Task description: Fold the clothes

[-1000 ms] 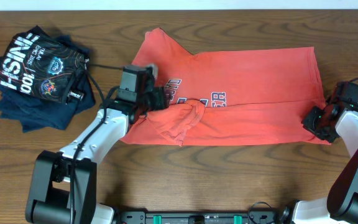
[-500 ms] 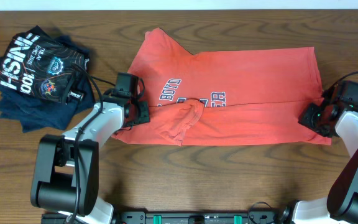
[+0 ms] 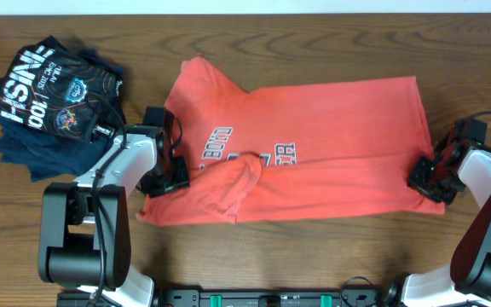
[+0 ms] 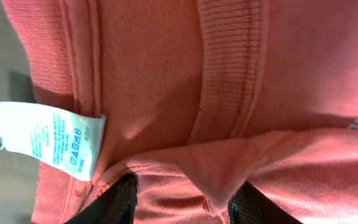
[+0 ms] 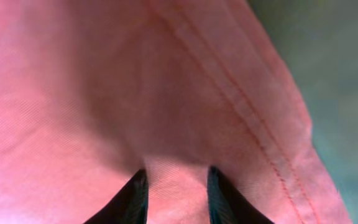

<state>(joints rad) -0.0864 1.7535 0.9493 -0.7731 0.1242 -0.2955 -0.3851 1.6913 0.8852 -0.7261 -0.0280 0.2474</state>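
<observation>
Your T-shirt (image 3: 314,145) has slid left and a little toward the near edge of the counter (image 3: 314,247) since half a second ago, and both arms have moved with it. Your left pincer (image 3: 170,177) now sits further left and lower than it did, and your right pincer (image 3: 424,177) has dropped slightly toward you.

You have the shirt spread flat between the two pincers, with its chest print (image 3: 245,149) just to the right of the left pincer. A rumpled fold of red-orange cloth lies right beside that pincer, below the print.

Look at your left wrist view. The left pincer is partly open on the cloth, with a bunched ridge of fabric lying loose between its two dark fingers (image 4: 114,202). The ribbed neckband runs just above the fingers. The white tag (image 4: 42,140) hangs above and to the left of it.

In your right wrist view, the right pincer is also partly open on the shirt. A pleat of cloth lies loose between its fingers (image 5: 132,196), and the stitched hem runs off above and to the right.

You will see the pile of dark shirts (image 3: 54,102) up and to the left of your left pincer, apart from the red-orange one.
</observation>
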